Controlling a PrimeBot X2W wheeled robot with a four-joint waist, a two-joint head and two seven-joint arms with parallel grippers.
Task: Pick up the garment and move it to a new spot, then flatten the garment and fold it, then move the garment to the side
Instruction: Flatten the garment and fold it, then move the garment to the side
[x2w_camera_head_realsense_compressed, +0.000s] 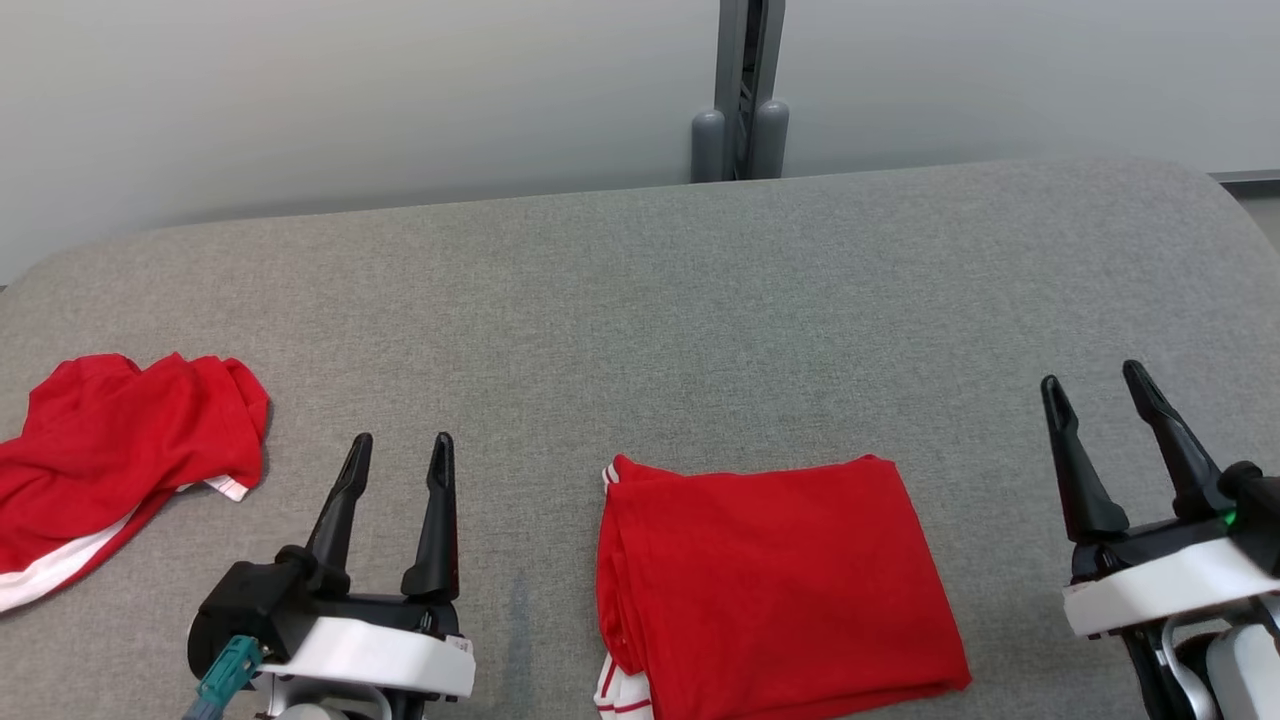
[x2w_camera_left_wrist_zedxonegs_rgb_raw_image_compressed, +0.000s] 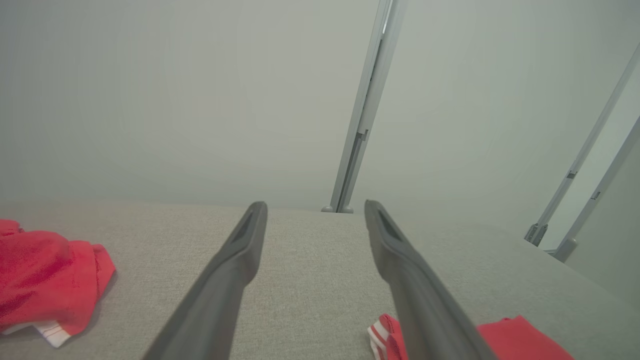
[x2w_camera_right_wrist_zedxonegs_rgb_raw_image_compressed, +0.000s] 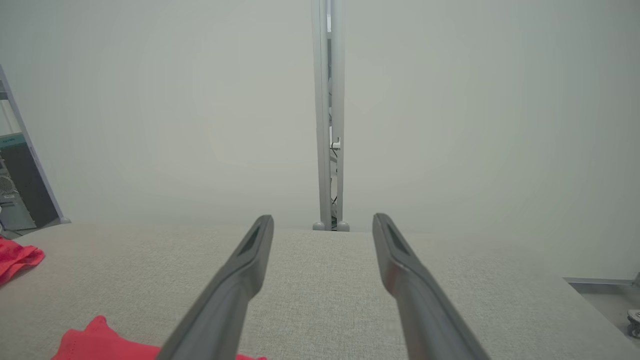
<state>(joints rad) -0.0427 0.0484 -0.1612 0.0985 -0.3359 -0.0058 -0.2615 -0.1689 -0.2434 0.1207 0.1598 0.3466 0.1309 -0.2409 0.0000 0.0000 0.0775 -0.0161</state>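
A red garment with white trim (x2w_camera_head_realsense_compressed: 775, 585) lies folded into a neat rectangle on the grey table (x2w_camera_head_realsense_compressed: 640, 300), near the front edge at the centre. Its corner shows in the left wrist view (x2w_camera_left_wrist_zedxonegs_rgb_raw_image_compressed: 520, 340) and in the right wrist view (x2w_camera_right_wrist_zedxonegs_rgb_raw_image_compressed: 95, 340). A second red garment with white trim (x2w_camera_head_realsense_compressed: 110, 450) lies crumpled at the far left, also seen as a red heap (x2w_camera_left_wrist_zedxonegs_rgb_raw_image_compressed: 45, 280) and a small red edge (x2w_camera_right_wrist_zedxonegs_rgb_raw_image_compressed: 17, 257). My left gripper (x2w_camera_head_realsense_compressed: 400, 450) is open and empty, left of the folded garment. My right gripper (x2w_camera_head_realsense_compressed: 1095, 385) is open and empty, to its right.
A grey metal post (x2w_camera_head_realsense_compressed: 745, 90) stands behind the table's far edge against a pale wall. Slanted metal frame legs (x2w_camera_left_wrist_zedxonegs_rgb_raw_image_compressed: 575, 220) rise off the table's right end. The table's corners are rounded, and a cabinet (x2w_camera_right_wrist_zedxonegs_rgb_raw_image_compressed: 15, 190) stands beyond the left end.
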